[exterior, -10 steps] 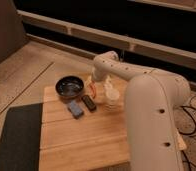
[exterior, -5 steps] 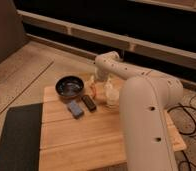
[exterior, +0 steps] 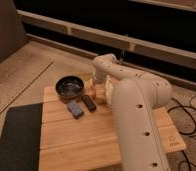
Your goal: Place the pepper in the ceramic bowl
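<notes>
The dark ceramic bowl sits on the far left part of the wooden table. My gripper hangs down from the white arm just right of the bowl, low over the table. A small orange-red patch at the gripper, likely the pepper, shows right beside the bowl's rim. The arm hides most of it, and I cannot tell whether it is held or lying on the table.
A blue rectangular block and a small black oblong object lie in front of the bowl. A pale cup-like object stands right of the gripper. A dark mat lies left of the table. Cables run on the floor at the right.
The arm's wrist has swung a little left toward the bowl. The bowl, block and black object have not moved.
</notes>
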`<state>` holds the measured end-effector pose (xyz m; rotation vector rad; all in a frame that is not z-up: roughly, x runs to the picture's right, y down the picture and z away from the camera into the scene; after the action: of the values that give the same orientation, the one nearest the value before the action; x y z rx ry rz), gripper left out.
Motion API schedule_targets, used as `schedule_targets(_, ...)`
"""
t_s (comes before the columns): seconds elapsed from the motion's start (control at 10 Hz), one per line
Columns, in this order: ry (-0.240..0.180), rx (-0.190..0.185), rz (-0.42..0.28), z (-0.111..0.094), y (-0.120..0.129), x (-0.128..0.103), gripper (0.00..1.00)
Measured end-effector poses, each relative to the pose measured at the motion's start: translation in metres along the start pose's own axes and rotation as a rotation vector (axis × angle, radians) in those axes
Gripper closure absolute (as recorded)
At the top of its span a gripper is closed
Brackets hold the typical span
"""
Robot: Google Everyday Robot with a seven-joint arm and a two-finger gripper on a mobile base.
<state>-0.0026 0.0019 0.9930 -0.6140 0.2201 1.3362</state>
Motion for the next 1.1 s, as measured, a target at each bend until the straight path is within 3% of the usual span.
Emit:
schedule_targets(0.2,0.046,0.026,0.011,0.013,-0.012,0.007,0.35)
schedule_targets(0.4,0.065,0.053,0.029,0.018,-0.024,0.009,0.37)
schedule_targets(0.9,0.068,0.055,-0.010,0.024,-0.014,0.003,0.90)
schedule_targets(1.1,0.055,0.052,-0.026,0.021,-0.008,-0.002,1.00)
